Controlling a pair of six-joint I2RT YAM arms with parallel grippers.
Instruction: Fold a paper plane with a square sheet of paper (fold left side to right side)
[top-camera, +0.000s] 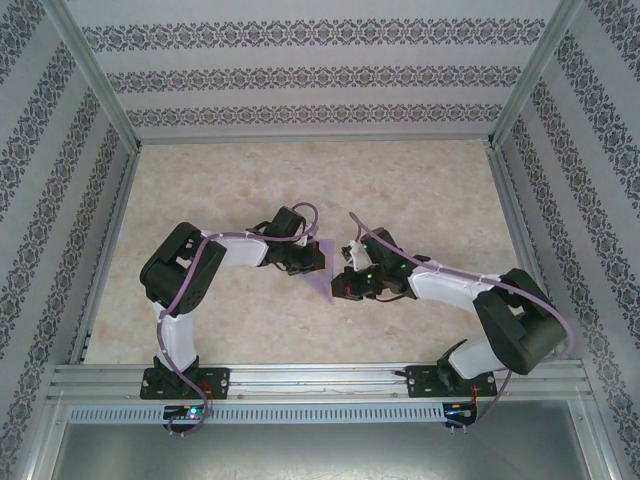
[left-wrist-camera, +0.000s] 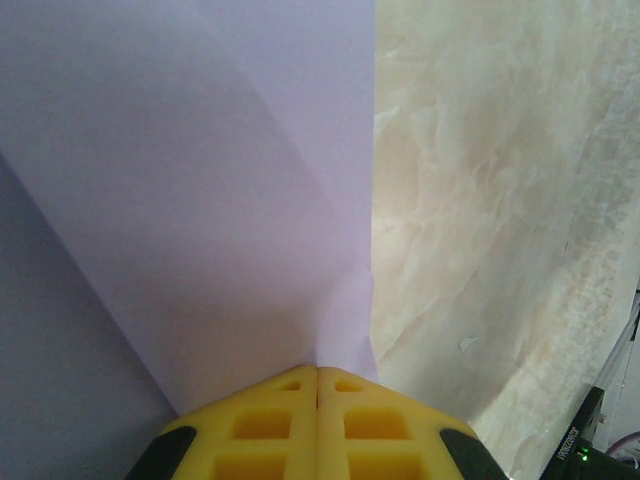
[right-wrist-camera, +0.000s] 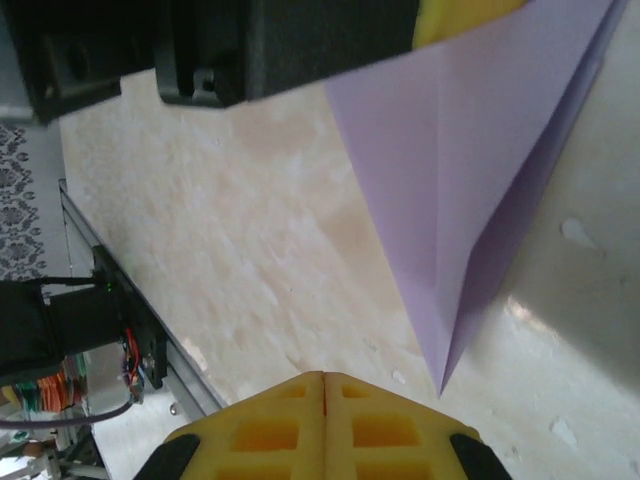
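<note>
The lavender sheet of paper (top-camera: 322, 268) lies folded into a pointed, dart-like shape on the marble table between my two grippers. In the left wrist view the sheet of paper (left-wrist-camera: 200, 200) covers the left half, with diagonal creases. My left gripper (left-wrist-camera: 318, 368) is shut, its yellow tips set against the paper near its right edge; I cannot tell whether a fold is nipped. In the right wrist view the paper (right-wrist-camera: 470, 150) narrows to a sharp point at lower right. My right gripper (right-wrist-camera: 324, 373) is shut on nothing, just left of that point. The left gripper's black body (right-wrist-camera: 280, 45) sits over the paper's wide end.
The beige marble tabletop (top-camera: 300, 190) has free room behind and to both sides. Patterned walls (top-camera: 310, 80) and metal posts enclose it. The aluminium rail (top-camera: 320, 378) with both arm bases runs along the near edge. A black part of the right arm (left-wrist-camera: 590, 450) shows beside the paper.
</note>
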